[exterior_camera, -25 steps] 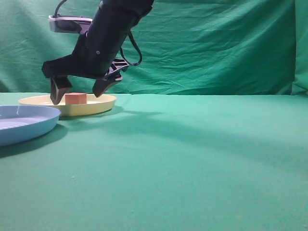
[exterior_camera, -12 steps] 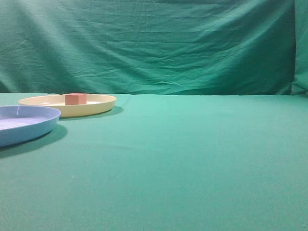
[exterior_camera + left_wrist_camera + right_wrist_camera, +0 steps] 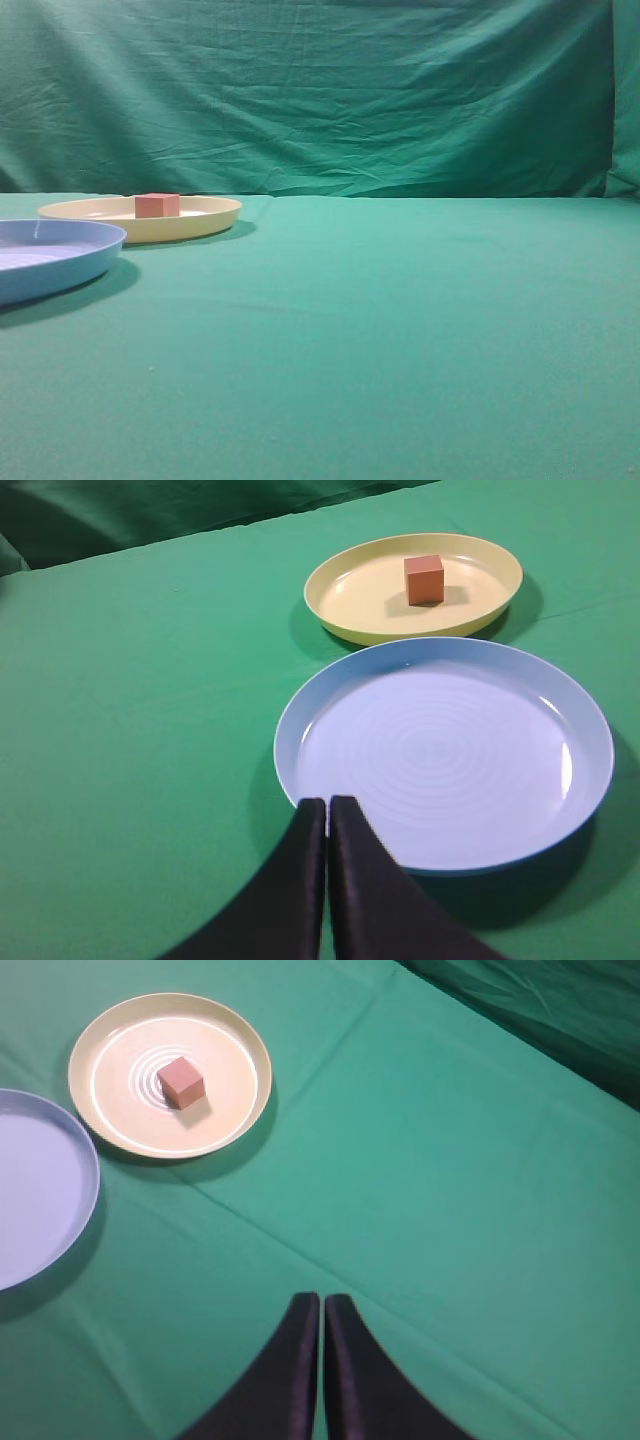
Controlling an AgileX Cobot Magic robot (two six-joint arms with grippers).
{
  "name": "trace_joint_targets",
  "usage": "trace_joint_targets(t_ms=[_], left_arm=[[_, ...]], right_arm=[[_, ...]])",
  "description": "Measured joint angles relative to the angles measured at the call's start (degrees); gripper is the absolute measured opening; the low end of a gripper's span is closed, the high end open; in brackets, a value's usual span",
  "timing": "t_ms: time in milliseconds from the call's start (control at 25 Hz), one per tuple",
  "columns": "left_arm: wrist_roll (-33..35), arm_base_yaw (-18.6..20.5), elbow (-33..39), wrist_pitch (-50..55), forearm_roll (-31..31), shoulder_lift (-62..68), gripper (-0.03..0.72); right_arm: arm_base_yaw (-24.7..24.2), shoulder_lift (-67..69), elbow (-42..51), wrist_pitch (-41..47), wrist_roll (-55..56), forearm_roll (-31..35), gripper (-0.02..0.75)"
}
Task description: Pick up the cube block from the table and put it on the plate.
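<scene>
Cube block (image 3: 181,1082) sits on plate (image 3: 236,1040), green table (image 3: 400,320); both end effectors clenched, empty.

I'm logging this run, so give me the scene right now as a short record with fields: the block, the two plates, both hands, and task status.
block: small reddish-brown cube block, resting inside the yellow plate
target plate: shallow round pale yellow plate, on the green cloth table
other plate: round light blue plate, empty, beside the yellow one
left hand: shut, empty, above the blue plate's edge
right hand: shut, empty, away from the plates
task status: block placed
</scene>
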Motion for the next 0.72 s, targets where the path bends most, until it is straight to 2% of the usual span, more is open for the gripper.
trace_joint_targets(t_ms=[200, 480, 720], left_arm=[[0.0, 0.0, 0.0, 0.0, 0.0, 0.0, 0.000], [0.0, 0.0, 0.0, 0.0, 0.0, 0.0, 0.000], [0.0, 0.0, 0.0, 0.0, 0.0, 0.0, 0.000]], right_arm=[[0.0, -12.4, 15.0, -5.5, 0.0, 2.1, 0.000], [0.0, -25.3, 24.6, 0.7, 0.1, 2.9, 0.000], [-0.6, -37.7, 35.8, -7.6, 0.1, 1.1, 0.000]])
